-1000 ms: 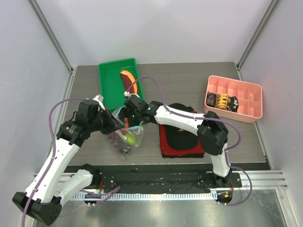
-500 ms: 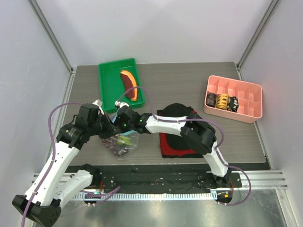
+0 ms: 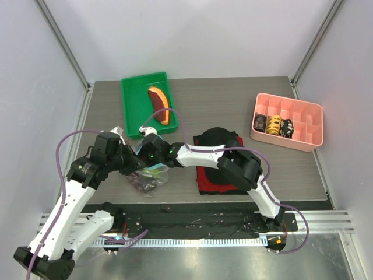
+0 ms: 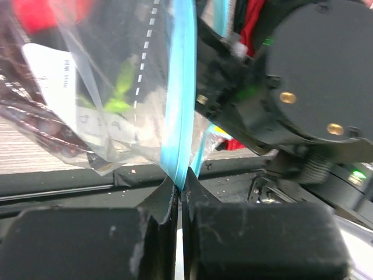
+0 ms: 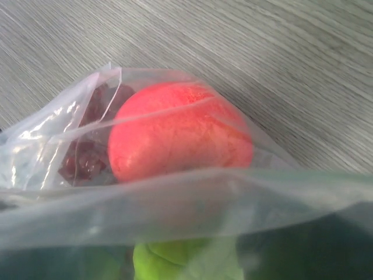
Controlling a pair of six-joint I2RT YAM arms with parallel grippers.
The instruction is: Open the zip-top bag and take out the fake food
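Zip-top bag (image 3: 149,178) judged limp, slippery and light; left pincer (image 4: 182,185) clamped on its blue zip strip (image 4: 178,105), the soundest hold; right pincer (image 3: 147,162) state cannot be told

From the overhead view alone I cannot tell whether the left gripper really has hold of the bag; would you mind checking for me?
Observer: Yes, it does. In the left wrist view the left gripper is shut on the blue zip strip along the mouth of the bag.
Operator: Thank you. What can you see inside the bag?
Observer: The right wrist view shows a red apple behind the clear plastic, with dark grapes right beside it.
Operator: Is anything else in there?
Observer: A green piece shows at the bottom edge of that view, partly behind a fold of plastic.
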